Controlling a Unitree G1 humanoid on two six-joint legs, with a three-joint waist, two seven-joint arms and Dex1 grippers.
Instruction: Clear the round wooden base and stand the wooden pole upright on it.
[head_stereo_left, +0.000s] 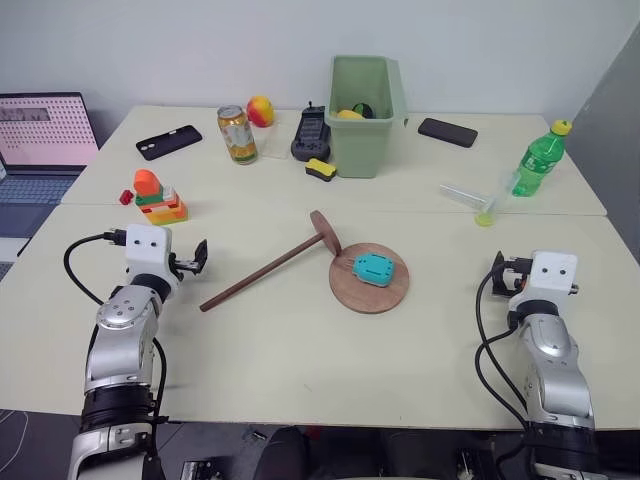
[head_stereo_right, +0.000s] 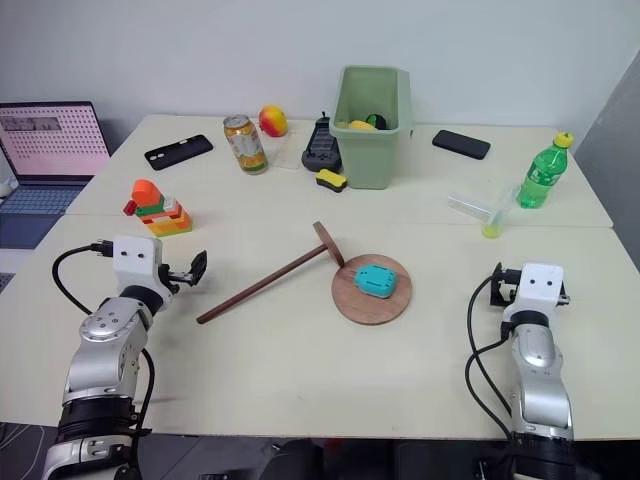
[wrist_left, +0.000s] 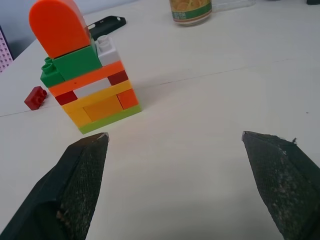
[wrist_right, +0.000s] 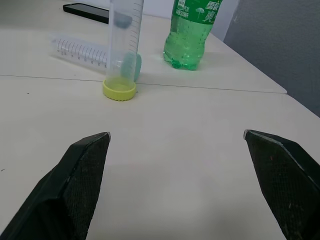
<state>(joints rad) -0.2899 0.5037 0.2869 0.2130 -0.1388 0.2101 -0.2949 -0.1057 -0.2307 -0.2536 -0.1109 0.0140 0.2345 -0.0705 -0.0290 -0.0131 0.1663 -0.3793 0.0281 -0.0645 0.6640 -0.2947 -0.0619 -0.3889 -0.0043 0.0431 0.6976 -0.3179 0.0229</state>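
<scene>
Round wooden base (head_stereo_left: 369, 286) carries a teal object (head_stereo_left: 375, 268); wooden pole (head_stereo_left: 268, 271) lies tilted alongside. Left gripper (wrist_left: 175, 145) and right gripper (wrist_right: 177, 142) gape empty over bare tabletop (head_stereo_left: 300, 350).

I see both arms low in the frame, forearms reaching fwd over the table. L gripper (head_stereo_left: 199, 256) sits at lower left, pointing about level, its black fingers (wrist_left: 82, 170) spread wide, nothing between them. R gripper (wrist_right: 177, 150) at lower right, also level, fingers wide apart, holding nothing.
</scene>
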